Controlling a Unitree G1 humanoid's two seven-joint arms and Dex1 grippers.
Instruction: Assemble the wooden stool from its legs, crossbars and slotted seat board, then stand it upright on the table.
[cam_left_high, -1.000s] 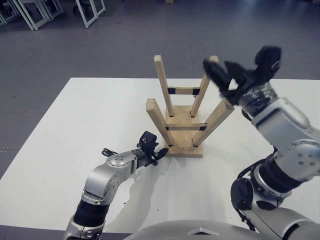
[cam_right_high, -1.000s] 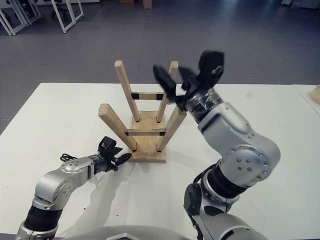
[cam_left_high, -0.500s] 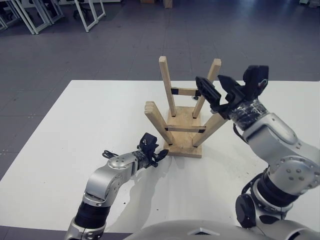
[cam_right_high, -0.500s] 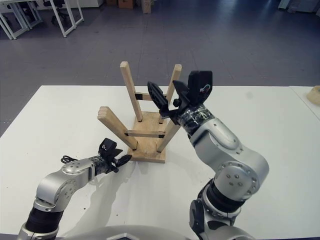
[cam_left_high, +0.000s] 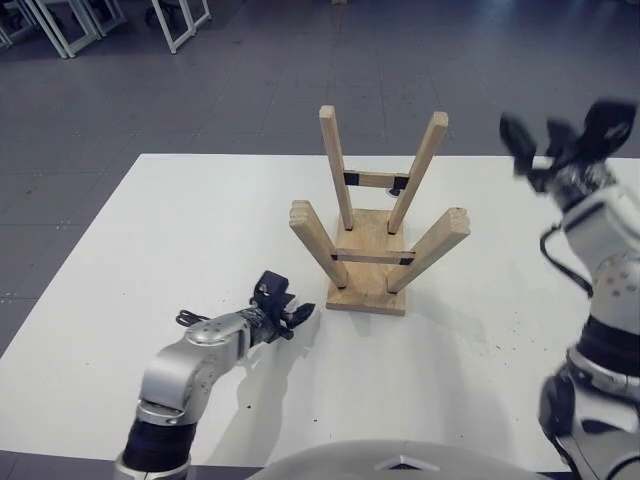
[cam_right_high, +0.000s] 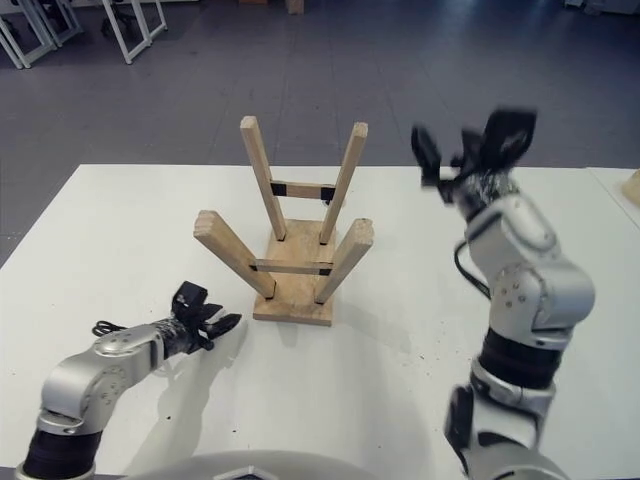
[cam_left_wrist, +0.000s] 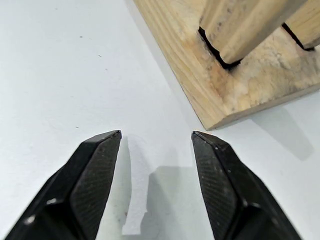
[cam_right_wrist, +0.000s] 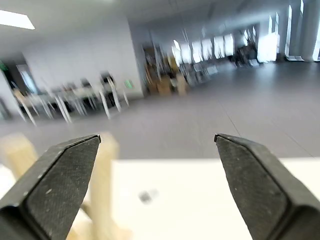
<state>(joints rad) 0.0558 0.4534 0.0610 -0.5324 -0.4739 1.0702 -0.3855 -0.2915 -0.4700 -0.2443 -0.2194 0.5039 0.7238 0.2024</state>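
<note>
The wooden stool (cam_left_high: 372, 232) stands upside down mid-table, its slotted seat board (cam_left_high: 367, 283) flat on the white table and its legs pointing up. Two crossbars (cam_left_high: 372, 256) join the legs. My left gripper (cam_left_high: 291, 317) lies low on the table, open, a short way left of the seat board's near corner and touching nothing. In the left wrist view just beyond the right fingertip is that corner (cam_left_wrist: 220, 95), where a leg (cam_left_wrist: 245, 22) sits in its slot. My right gripper (cam_left_high: 560, 128) is raised to the right of the stool, open and empty.
The white table (cam_left_high: 150, 260) has free room to the left, right and front of the stool. Its far edge (cam_left_high: 220, 156) borders a grey floor. White frame furniture (cam_left_high: 60, 25) stands far back on the left.
My right gripper has drawn away from the stool's right legs, out to the right. The left gripper has slid a little back from the seat board. The stool has turned slightly.
</note>
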